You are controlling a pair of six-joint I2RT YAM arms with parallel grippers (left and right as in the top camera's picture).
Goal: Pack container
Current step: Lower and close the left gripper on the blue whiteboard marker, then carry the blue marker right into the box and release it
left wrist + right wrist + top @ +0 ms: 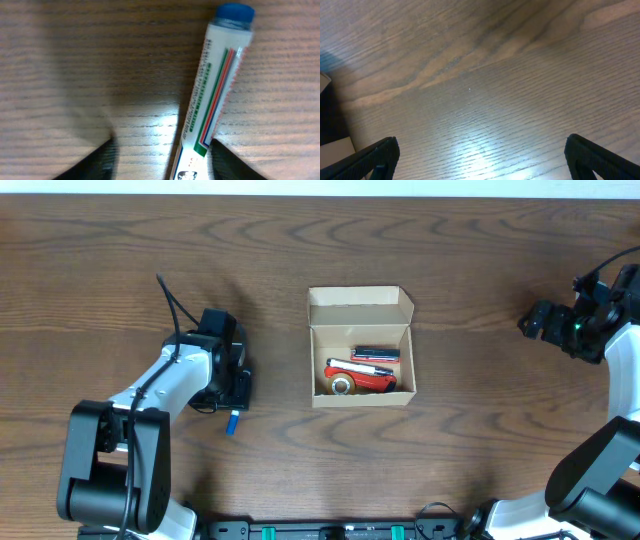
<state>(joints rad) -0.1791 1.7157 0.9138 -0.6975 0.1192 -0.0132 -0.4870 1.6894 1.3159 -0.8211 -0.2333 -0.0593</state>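
Brown box: container (360,302) sits mid-counter (480,240), flap open on its 12 o'clock side, pens (375,354) inside.
Marker (212,95): white with a blue cap, flat on the counter, long axis roughly 12-to-6 overhead, cap at 6.
Left pincer (238,395): wide, straddling the marker, not clamped; arm reaches in low from 7 o'clock.
Box from left pincer: between 2 and 3 o'clock, near. Left's the closer arm imo.
Right pincer (481,145): wide, empty, out at the box's 3 o'clock.

right tool (480,162) fingers spread wide over wood table (485,85); tan container (335,148) corner at left edge
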